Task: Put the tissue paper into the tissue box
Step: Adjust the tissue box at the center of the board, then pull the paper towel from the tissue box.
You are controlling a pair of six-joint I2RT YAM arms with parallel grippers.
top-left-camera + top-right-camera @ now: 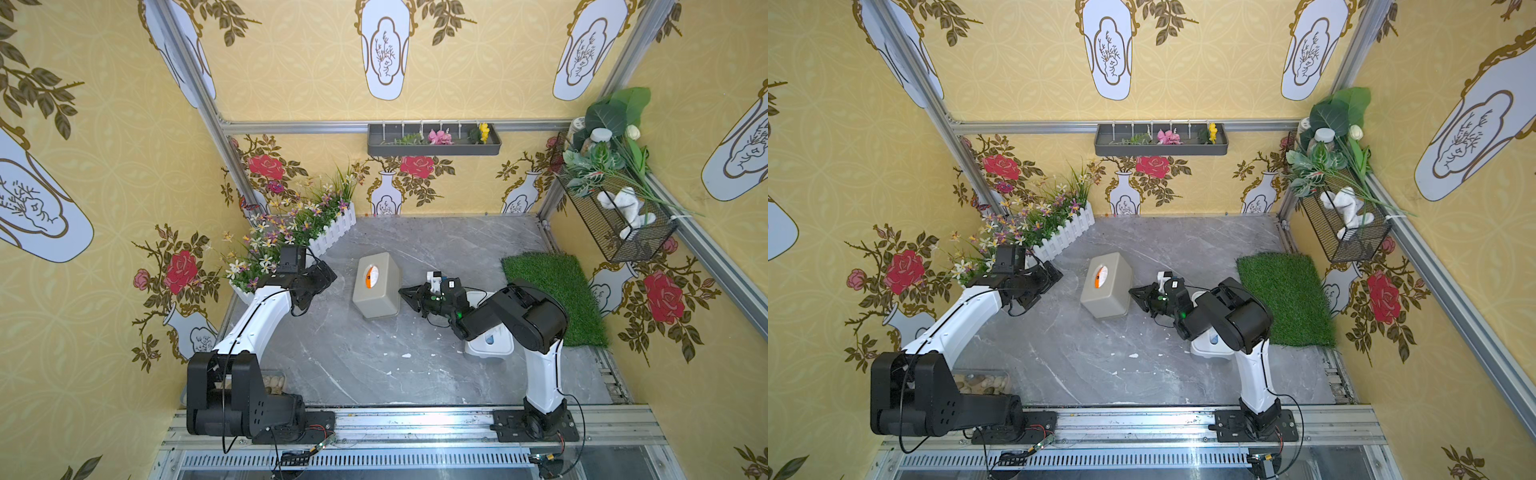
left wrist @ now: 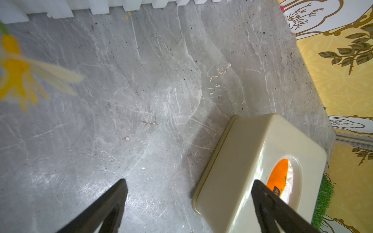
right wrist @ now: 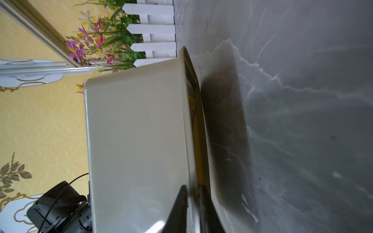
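I judge the tissue paper (image 1: 370, 277) seated in the tissue box (image 1: 380, 299), right at the tips of my right end effector (image 3: 193, 187); jaws narrowly straddle its rim, grip unclear. My left end effector (image 2: 189, 180) gapes empty. Next: withdraw gently.

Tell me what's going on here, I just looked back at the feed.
An orange tissue pack shows through the top opening of the box, which sits mid-table. The right gripper is at the box's bottom rim, with its jaws on either side of it and a narrow gap between them. Whether they grip it is unclear. The left gripper hovers beside the box, jaws wide apart, holding nothing.
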